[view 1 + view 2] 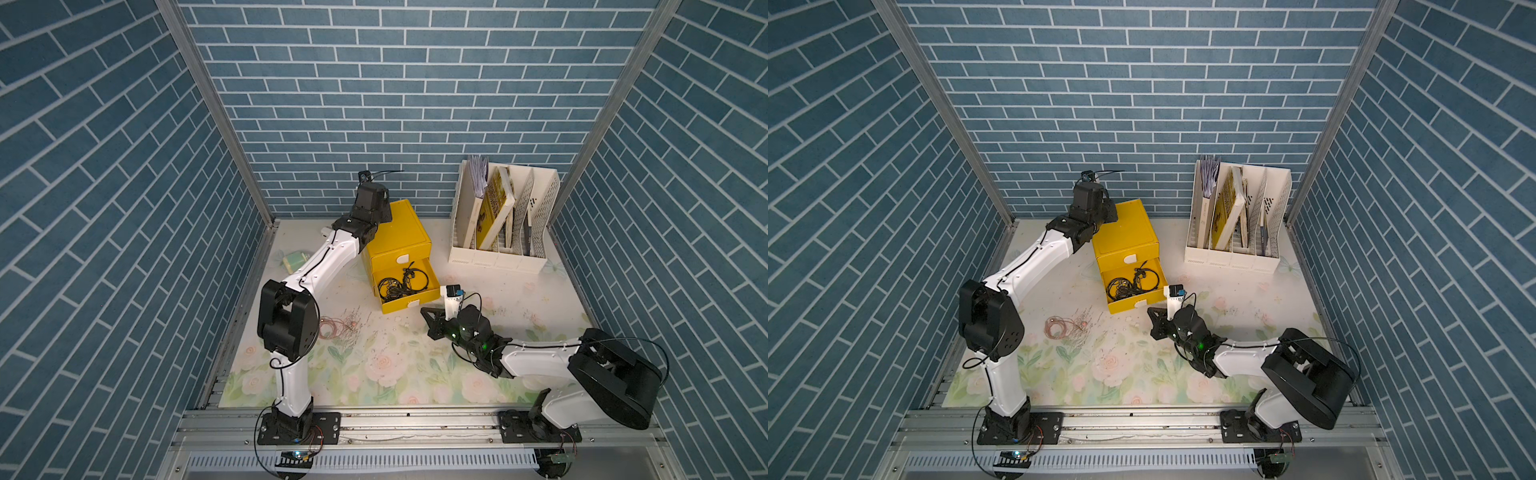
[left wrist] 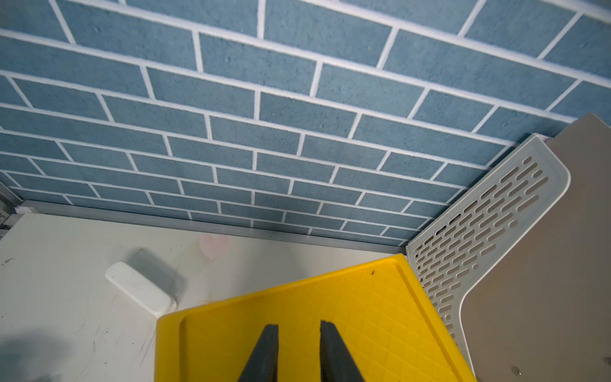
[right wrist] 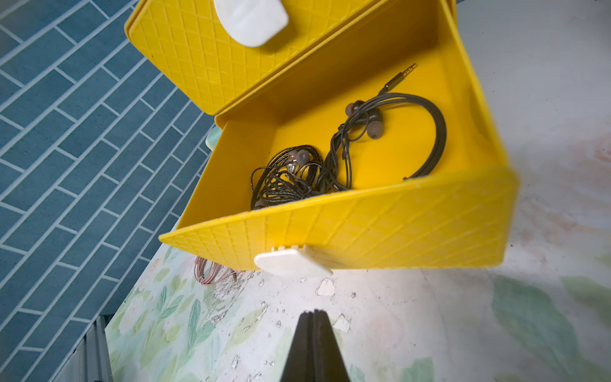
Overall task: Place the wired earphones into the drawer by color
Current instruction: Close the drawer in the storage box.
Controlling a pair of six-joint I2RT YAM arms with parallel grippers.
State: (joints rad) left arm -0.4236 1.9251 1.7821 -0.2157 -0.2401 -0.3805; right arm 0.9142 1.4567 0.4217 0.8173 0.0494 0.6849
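Observation:
The yellow cabinet stands at the back middle. One drawer below a shut one is pulled out. Black wired earphones lie coiled in it, seen in both top views. A pinkish-copper set lies on the mat left of the drawer, partly hidden in the right wrist view. My right gripper is shut and empty, just in front of the drawer's white tab. My left gripper hovers over the cabinet top, its fingers slightly apart with nothing between them.
A white slotted file rack with books stands right of the cabinet, close to it. A small white box lies left of the cabinet, and a pale green case near the left wall.

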